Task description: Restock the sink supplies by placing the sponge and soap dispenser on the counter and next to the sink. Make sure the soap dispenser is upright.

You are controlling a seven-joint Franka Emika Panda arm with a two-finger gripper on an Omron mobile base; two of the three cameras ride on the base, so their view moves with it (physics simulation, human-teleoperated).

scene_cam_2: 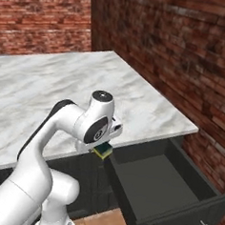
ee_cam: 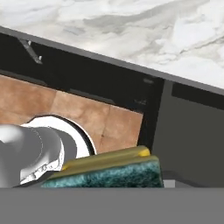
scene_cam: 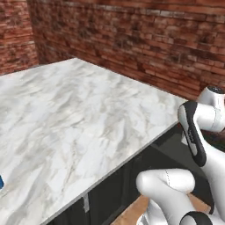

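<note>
Carrying the sponge is the step in hand: the robot's hand hangs just below the front edge of the table, beside the open dark drawer, and the yellow block with its dark green side sits pinched between the fingers, seen close up at the bottom of the hand view. The hand is thus closed on the sponge, not spread. The sponge is clear of the drawer and in the air, over the brown floor and in front of the dark cabinet fronts, lower than the marble top. A sliver of blue at the far left edge of the left base view may be the soap dispenser resting on the table, though too little shows to be sure. No sink appears in these views, so the next move likely calls for lifting the sponge above the table edge, then bringing it toward wherever the basin lies and setting it down flat on the marble beside it
</note>
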